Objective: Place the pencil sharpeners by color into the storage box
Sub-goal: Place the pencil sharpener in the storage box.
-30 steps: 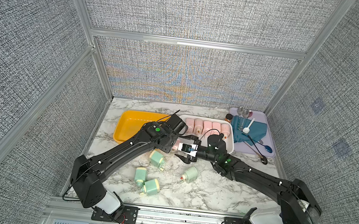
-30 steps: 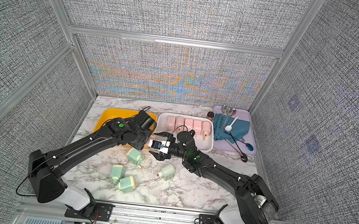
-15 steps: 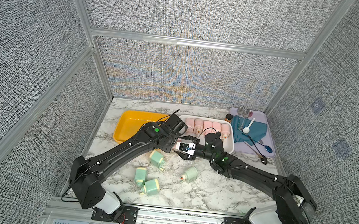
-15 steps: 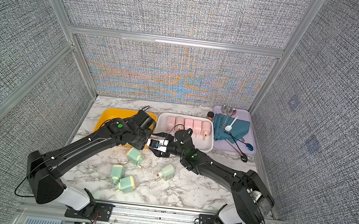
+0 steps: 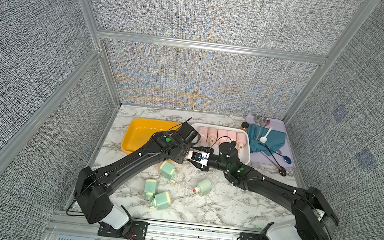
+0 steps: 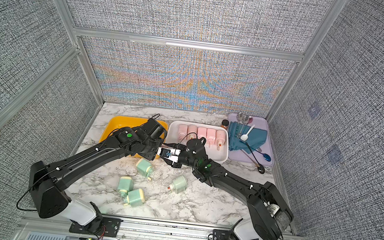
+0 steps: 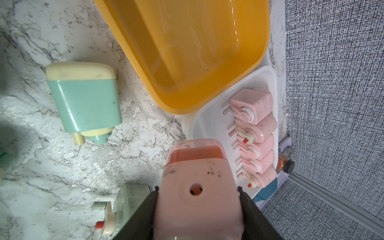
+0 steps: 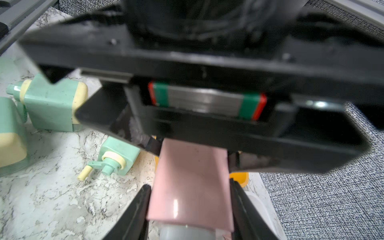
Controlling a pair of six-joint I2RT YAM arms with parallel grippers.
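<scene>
One pastel pink boxy plastic pencil sharpener (image 7: 195,166) is clamped by both the left hand (image 7: 197,191) and the right hand (image 8: 189,184). Five more pink sharpeners (image 5: 221,135) lie in the white plastic tray (image 5: 243,154) just beyond the hands. Four mint green sharpeners (image 5: 167,168) lie on the marble tabletop (image 5: 213,206) nearby.

Far right: lilac plastic tray (image 5: 278,122) w/ teal folded cloth (image 5: 271,141), white plastic spoon (image 5: 265,135); small brown-lidded jar (image 5: 244,126) just left.

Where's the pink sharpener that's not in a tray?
Both wrist views show the pink sharpener gripped by the left end effector and right end effector, beside the yellow tray and white tray.
</scene>
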